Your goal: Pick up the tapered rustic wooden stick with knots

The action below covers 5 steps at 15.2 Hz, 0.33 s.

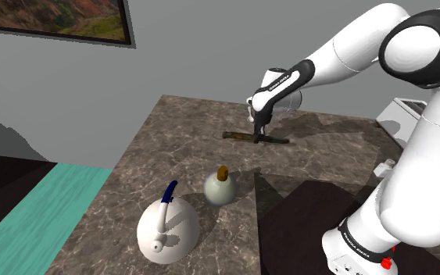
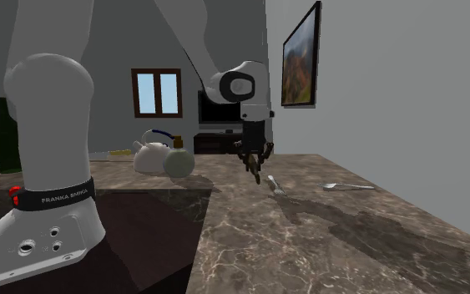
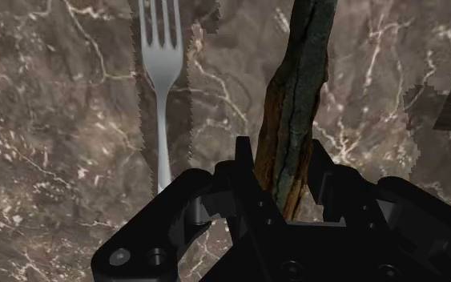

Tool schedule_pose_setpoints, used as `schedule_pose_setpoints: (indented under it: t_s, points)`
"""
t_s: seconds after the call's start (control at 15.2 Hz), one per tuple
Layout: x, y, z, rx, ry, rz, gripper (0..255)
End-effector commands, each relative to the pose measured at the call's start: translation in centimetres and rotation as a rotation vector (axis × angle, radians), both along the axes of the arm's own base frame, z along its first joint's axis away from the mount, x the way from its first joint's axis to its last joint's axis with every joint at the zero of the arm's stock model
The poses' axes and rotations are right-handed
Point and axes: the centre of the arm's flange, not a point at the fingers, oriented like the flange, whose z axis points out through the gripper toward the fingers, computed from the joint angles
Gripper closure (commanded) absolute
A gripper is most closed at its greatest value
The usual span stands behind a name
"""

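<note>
The stick [image 1: 241, 137] is a dark brown, rough, tapered piece of wood, lying roughly level at or just above the marble countertop [image 1: 171, 141] near its far side. My black gripper [image 1: 259, 134] comes down on its middle. In the wrist view the fingers [image 3: 243, 164] press against both sides of the bark-like stick [image 3: 295, 96], so the gripper [image 3: 283, 172] is shut on it. The second exterior view has the gripper [image 2: 255, 163] pointing down with the brown stick [image 2: 258, 174] between its fingers. Whether the stick touches the counter I cannot tell.
A silver fork [image 3: 161, 88] lies on the counter beside the stick, the fork [image 2: 276, 186] just past the gripper. Another silver utensil [image 2: 347, 185] lies farther off. A white kettle [image 1: 167, 226] and a corked grey vase [image 1: 220, 186] stand nearer the front. A toaster [image 1: 402, 117] sits right.
</note>
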Motion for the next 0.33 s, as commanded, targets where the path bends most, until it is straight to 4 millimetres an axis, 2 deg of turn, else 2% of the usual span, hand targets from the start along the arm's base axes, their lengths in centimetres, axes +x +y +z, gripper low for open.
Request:
schedule_pose_setpoints:
  t_s: [0.0, 0.13, 0.26]
  points:
    - [0.0, 0.0, 1.0, 0.000, 0.000, 0.000, 255]
    - [0.0, 0.0, 2.1, 0.000, 0.000, 0.000, 255]
    - [0.0, 0.0, 2.2, 0.000, 0.000, 0.000, 255]
